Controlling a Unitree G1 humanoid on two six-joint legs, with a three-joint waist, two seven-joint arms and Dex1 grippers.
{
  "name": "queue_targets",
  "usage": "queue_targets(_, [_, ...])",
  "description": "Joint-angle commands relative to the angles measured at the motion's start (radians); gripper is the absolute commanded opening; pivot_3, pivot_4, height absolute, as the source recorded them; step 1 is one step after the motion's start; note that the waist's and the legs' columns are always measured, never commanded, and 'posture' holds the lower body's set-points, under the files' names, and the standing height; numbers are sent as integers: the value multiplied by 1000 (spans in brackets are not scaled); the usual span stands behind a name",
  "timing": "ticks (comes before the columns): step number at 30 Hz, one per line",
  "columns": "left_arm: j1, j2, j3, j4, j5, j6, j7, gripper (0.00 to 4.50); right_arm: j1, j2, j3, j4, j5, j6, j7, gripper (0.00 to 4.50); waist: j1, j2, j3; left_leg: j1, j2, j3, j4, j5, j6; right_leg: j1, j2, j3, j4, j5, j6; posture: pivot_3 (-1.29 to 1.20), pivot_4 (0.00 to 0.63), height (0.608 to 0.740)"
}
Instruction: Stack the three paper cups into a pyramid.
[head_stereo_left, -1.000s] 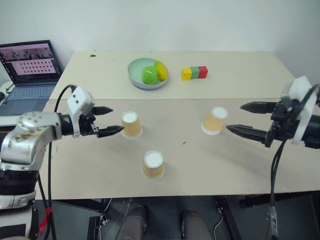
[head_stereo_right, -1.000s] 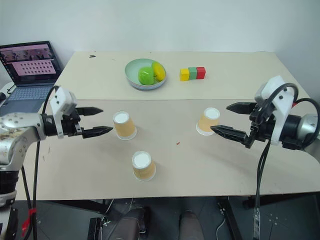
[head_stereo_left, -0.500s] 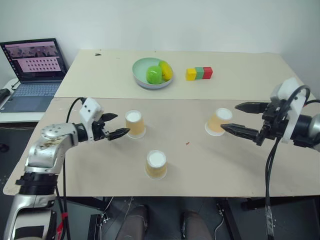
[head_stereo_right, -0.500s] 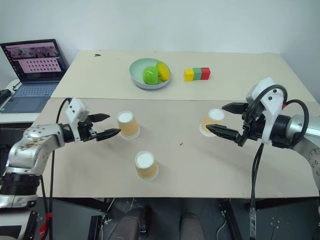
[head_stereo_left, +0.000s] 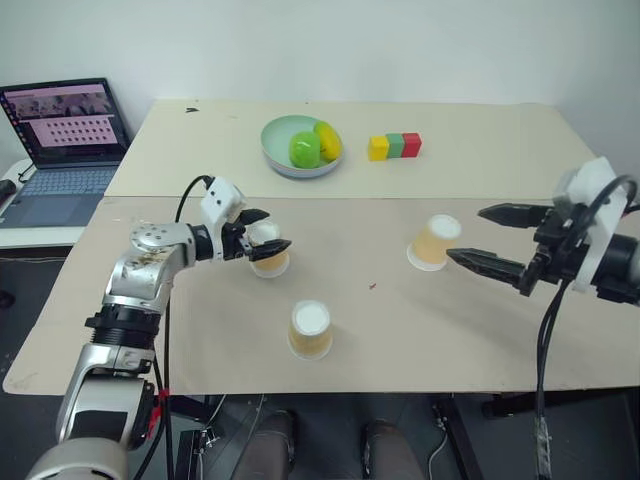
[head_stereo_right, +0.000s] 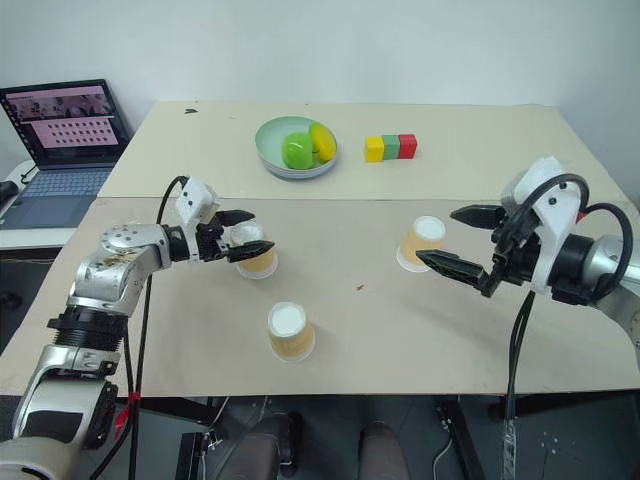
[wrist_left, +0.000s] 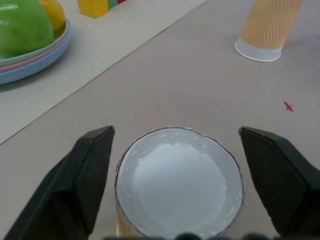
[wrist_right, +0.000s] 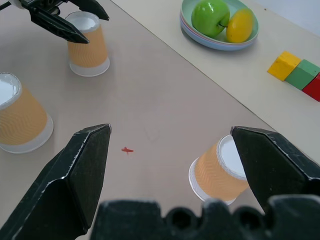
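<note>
My left gripper reaches out low over the table, its jaws spread with a visible gap on each side. My right gripper hangs off to the right, jaws wide apart

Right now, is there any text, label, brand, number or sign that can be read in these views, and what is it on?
Laptop screen: rows of small marks on a pink page, too small to read.
Three paper cups: plain ribbed sides, no print.
Coloured blocks and bowl: no lettering.
Nothing legible anywhere.
</note>
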Motion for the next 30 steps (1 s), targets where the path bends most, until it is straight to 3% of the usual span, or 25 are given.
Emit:
queue_targets(1, [-27, 6, 7, -1, 8, -33, -23, 2795, 3, -13, -54, -35, 13, 3, -12, 4500, -2, 0, 0, 0, 0, 0, 0, 0, 0, 0, 0, 0, 0, 0, 0, 0, 150, 740])
queue_targets(2, [-30, 6, 6, 3, 12, -41, -26, 2437, 6, -12, -56, -37, 14, 4, -16, 4500, -2, 0, 0, 0, 0, 0, 0, 0, 0, 0, 0, 0, 0, 0, 0, 0, 150, 740])
queue_targets(9, [-81, -20, -1, 61, 57, -96, 3, 2437, 6, -8, -48, -43, 17, 3, -37, 4500, 0, 0, 0, 0, 0, 0, 1, 0, 0, 1, 0, 0, 0, 0, 0, 0, 150, 740])
queue_targets(21, [-409, -294, -79, 435, 168, -211, 73, 2437, 32, 44, -54, -110, 37, 13, -118, 4500, 8, -1, 0, -1, -2, -1, 4, -1, 2, 3, 0, -2, -1, 1, 2, 0, 150, 740])
queue_targets(30, [-435, -386, -111, 520, 204, -275, 13, 2437, 113, 62, -135, -187, 75, 53, -201, 4500, -1, -2, 1, -1, -2, -1, 4, -1, 2, 2, 0, -1, 0, 1, 3, 0, 150, 740])
